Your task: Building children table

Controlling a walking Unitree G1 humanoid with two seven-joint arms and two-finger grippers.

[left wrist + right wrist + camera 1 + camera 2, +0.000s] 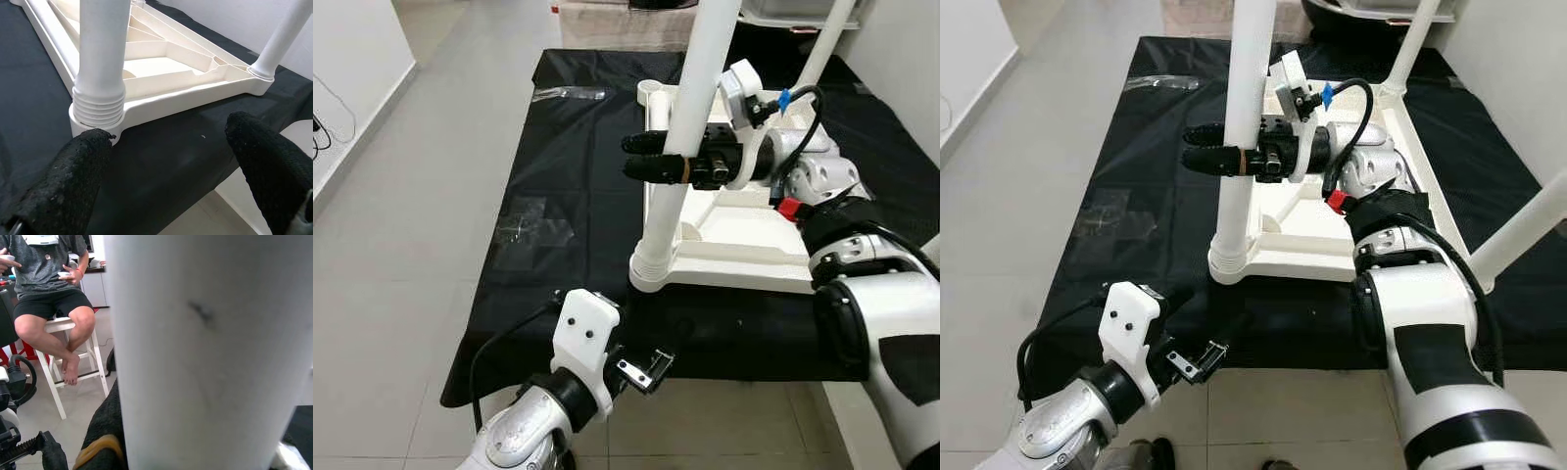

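Resting upside down on a black cloth, one white plastic children table top lies with its ribbed underside facing up. The cloth covers a low surface; the table top occupies the cloth's right half, its near edge close to the cloth's near edge.

Legs counted: three white legs stand up from corner sockets.
1. Near-left leg, seated in the near-left corner socket with a ribbed collar at its base.
2. Far-right leg, rising from the far-right corner.
3. Near-right leg, angled up at the right edge of the right eye view.
A fourth socket at the far-left corner stands without a leg.

Right gripper: reaches across the table top from the right, fingers clamped around the near-left leg about midway up. In the right wrist view the leg sits right against the camera; behind it one person sits on a white stool.

Left gripper: low, over the cloth's near edge, pointed at the near-left corner socket. Fingers spread apart, holding nothing; one fingertip lies just beside the socket base.

Floor: grey tiles.
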